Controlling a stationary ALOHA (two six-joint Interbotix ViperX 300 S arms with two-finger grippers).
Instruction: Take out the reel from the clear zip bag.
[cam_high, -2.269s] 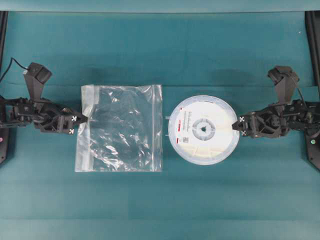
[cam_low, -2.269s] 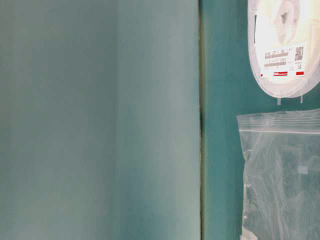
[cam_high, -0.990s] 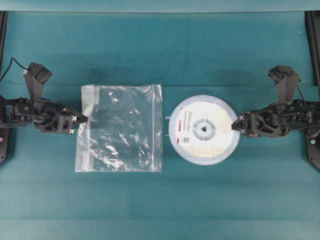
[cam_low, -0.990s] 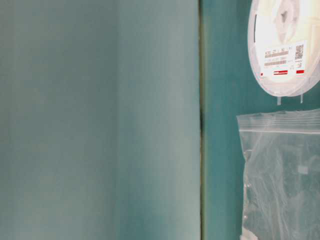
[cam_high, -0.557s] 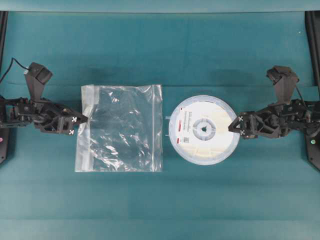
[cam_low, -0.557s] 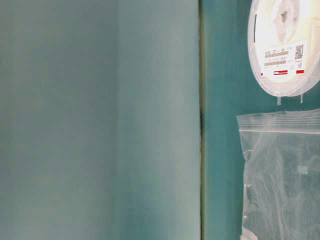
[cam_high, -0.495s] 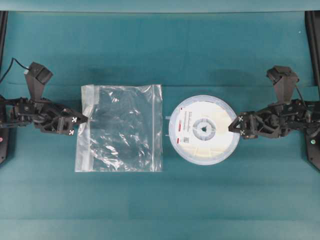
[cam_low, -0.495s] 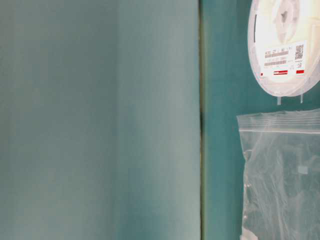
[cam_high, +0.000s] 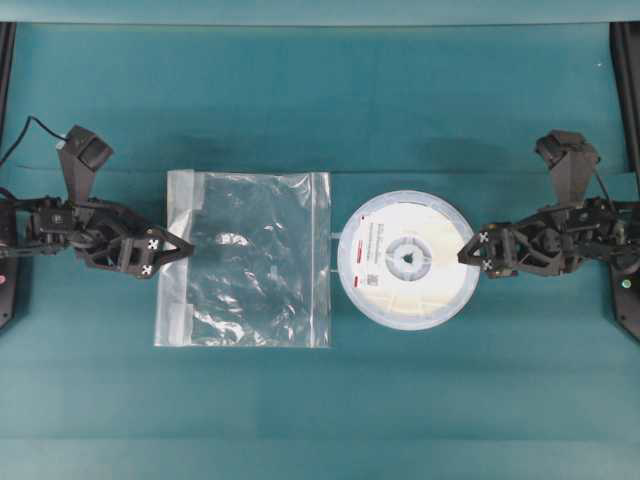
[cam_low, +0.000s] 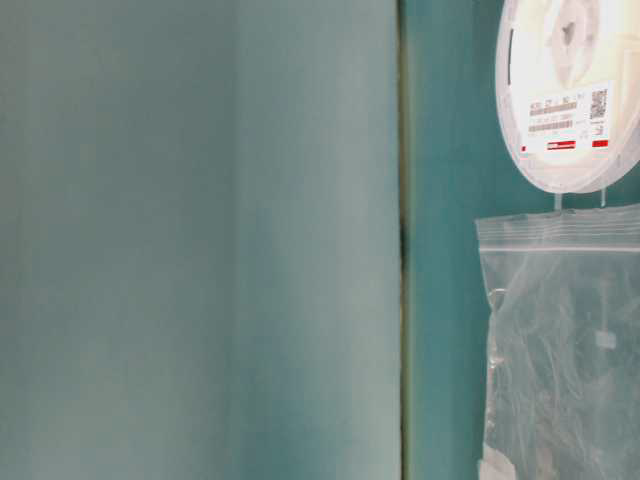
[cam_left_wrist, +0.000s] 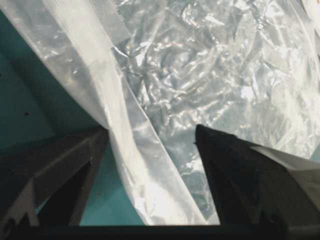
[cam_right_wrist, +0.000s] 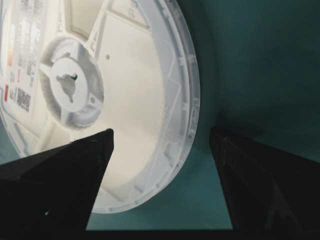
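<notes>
Landmark for all positions: the reel (cam_high: 407, 260).

Left arm comes in low and level from the far side of the clear zip bag (cam_high: 245, 259), forearm pointing toward the reel. Left tool (cam_high: 178, 246) has its fingers spread apart, tips over the bag edge farthest from the reel; nothing is clamped. Right arm mirrors it on the opposite side of the reel, but higher above the desk. Right tool (cam_high: 466, 251) likewise stands apart, tips at the reel's rim on the side away from the bag.

Reel lies flat on the teal desk (cam_high: 320, 100), fully outside the bag, which lies flat just beside it. The bag's near edge runs close along the reel's rim (overhead, a thin strip of desk seems to separate them, but I cannot be sure they do not touch).

Left wrist view: the two fingers (cam_left_wrist: 60, 165) straddle the bag's white edge strip, crinkled film (cam_left_wrist: 210, 75) filling the rest; contact with the strip cannot be judged. Right wrist view: fingers (cam_right_wrist: 60, 175) either side of the reel's rim, hub (cam_right_wrist: 70, 82) and label visible, desk showing in the gap. Table-level view also shows the label's red mark and code square (cam_low: 598, 103); most of that frame is a blurred pale surface (cam_low: 200, 240) blocking the scene.
</notes>
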